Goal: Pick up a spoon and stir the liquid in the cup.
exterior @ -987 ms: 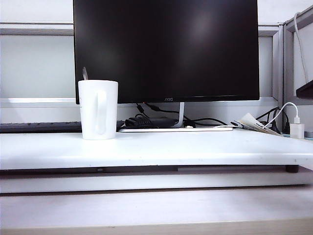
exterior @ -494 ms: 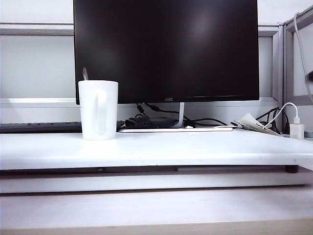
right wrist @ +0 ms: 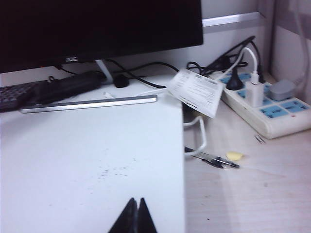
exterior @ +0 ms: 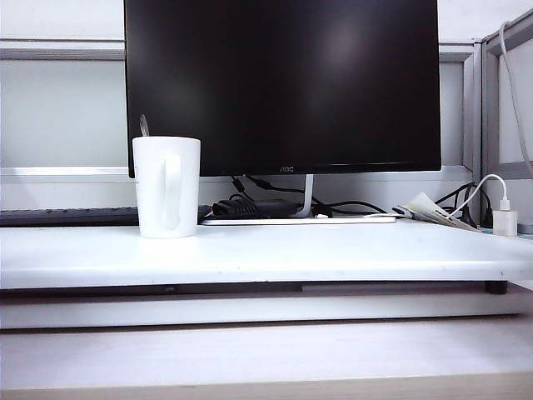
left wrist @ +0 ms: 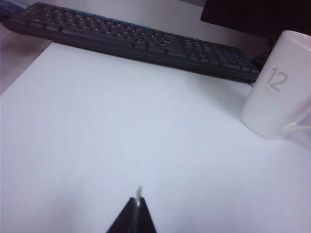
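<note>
Cup (exterior: 166, 187) on the white surface (exterior: 333, 254), spoon (exterior: 144, 125) standing inside, ready for stirring.
Left tool (left wrist: 138, 206) and right tool (right wrist: 136, 208) hover closed, empty, neither touching spoon or cup.

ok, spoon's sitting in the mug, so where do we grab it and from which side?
Probably the bare handle tip of the spoon, the only part showing above the rim of the cup. Come from above, jaws across the thin handle; the cup wall blocks any side approach below the rim. Left gripper is nearer the cup; right gripper sits by the table's right edge. Both are shut, so open first.
</note>
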### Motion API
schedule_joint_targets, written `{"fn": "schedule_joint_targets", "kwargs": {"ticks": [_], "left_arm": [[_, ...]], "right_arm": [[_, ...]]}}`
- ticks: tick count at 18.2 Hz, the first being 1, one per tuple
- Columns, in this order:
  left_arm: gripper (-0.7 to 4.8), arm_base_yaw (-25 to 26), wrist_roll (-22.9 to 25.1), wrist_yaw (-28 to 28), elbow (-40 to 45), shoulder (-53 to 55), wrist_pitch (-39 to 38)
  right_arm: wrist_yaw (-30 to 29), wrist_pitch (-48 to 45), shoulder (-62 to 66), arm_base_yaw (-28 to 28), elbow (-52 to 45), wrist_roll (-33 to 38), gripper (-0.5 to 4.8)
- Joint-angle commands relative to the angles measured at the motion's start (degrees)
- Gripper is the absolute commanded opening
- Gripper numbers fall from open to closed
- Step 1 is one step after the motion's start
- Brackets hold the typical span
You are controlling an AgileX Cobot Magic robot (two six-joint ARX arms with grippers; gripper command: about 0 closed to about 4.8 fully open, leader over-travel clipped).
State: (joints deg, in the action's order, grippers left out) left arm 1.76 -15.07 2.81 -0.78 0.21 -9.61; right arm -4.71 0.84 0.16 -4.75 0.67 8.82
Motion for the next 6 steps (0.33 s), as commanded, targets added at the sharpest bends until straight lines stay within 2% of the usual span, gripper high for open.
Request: {"fn": "schedule_joint_targets", "kwargs": {"ticks": [1, 6], "left_arm": [[-0.05, 0.1, 0.0, -0.1, 0.2, 0.0, 0.2], [-0.05, 0.0, 0.0, -0.1, 0.2, 0.0, 0.2]], "right_arm": [[0.1, -0.9, 0.0, 0.4, -0.4, 0.2, -0.01], [0.1, -0.5, 0.0, 0.3, -0.4, 0.2, -0.01]]}}
